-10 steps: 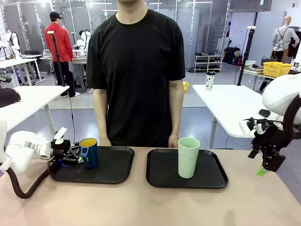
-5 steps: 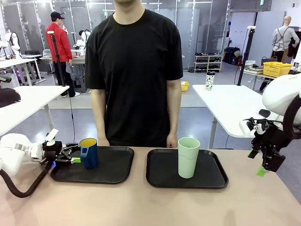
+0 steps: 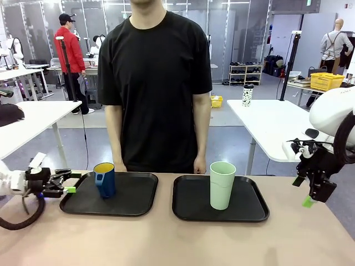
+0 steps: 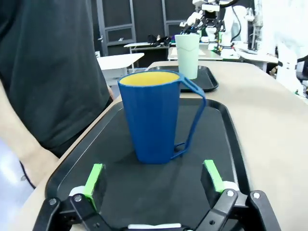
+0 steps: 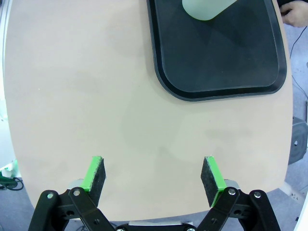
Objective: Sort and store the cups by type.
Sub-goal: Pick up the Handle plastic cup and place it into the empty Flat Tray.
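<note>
A dark blue handled mug (image 3: pixel 104 179) with a yellow inside stands upright near the middle of the left black tray (image 3: pixel 136 197). My left gripper (image 3: pixel 70 182) is open, lying level just off that tray's left edge and pointing at the mug. In the left wrist view the mug (image 4: pixel 154 115) stands a short way beyond my open gripper (image 4: pixel 153 177), handle to the right. A tall mint-green tumbler (image 3: pixel 222 184) stands on the right black tray (image 3: pixel 191 202). My right gripper (image 3: pixel 309 199) hangs open over the table's right edge; its wrist view shows the open gripper (image 5: pixel 153 175) above bare tabletop.
A person in a black shirt stands at the far side, hands hanging at the table's back edge, one hand (image 5: pixel 293 12) beside the right tray (image 5: pixel 216 62). The tumbler (image 4: pixel 187 55) shows far behind the mug. Bare tabletop lies in front of both trays.
My left gripper has drawn back to the left, from around the mug to off the tray's left edge. The mug stays in place. The right arm has not moved.
</note>
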